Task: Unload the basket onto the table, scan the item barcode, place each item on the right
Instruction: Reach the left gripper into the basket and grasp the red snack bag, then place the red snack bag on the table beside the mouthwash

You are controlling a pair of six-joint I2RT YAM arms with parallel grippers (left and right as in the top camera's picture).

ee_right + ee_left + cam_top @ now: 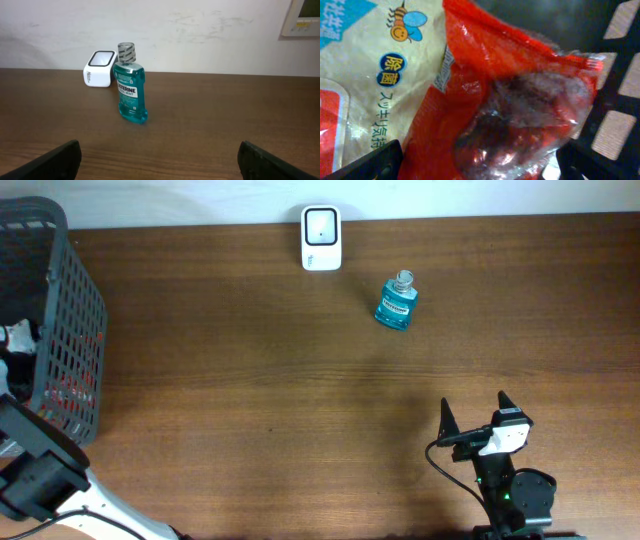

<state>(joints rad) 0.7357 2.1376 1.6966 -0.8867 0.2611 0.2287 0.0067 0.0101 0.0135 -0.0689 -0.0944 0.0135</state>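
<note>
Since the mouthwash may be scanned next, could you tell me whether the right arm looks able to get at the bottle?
Probably yes: the right gripper is open and faces the mouthwash bottle, upright on bare table with nothing between; only the scanner sits behind it.

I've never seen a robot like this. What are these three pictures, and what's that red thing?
It is a robot with two arms at a table. One picture looks down from above. The other two come from small cameras on each wrist. On the table stand a blue mouthwash bottle and a white scanner. A dark basket sits at the left edge. The left gripper is down inside the basket, its fingers spread on either side of a red packet next to a beige packet. It is not gripping it yet. The right gripper is open and empty, facing the bottle.
</note>
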